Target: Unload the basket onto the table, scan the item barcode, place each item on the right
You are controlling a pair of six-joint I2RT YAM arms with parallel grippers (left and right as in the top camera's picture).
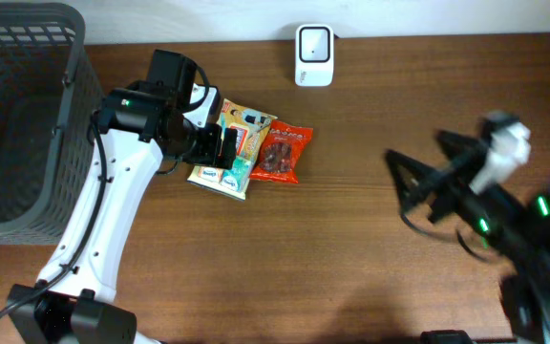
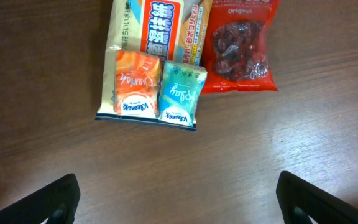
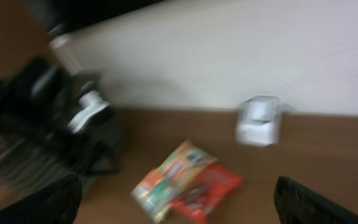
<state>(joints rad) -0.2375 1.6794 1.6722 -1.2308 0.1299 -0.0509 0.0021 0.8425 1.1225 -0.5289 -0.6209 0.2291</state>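
Hovering by snack packets (image 1: 246, 148) outside the grey basket (image 1: 27, 29), left fingers (image 2: 48, 202) spread wide; right fingers (image 3: 316, 202) spread too

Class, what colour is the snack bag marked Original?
The snack bag is red; the left wrist view shows it best.

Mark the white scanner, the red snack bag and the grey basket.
white scanner (image 1: 314, 43), overhead view, front face.
red snack bag (image 2: 241, 53), left wrist view, middle.
grey basket (image 1: 17, 124), overhead view, bare mesh.
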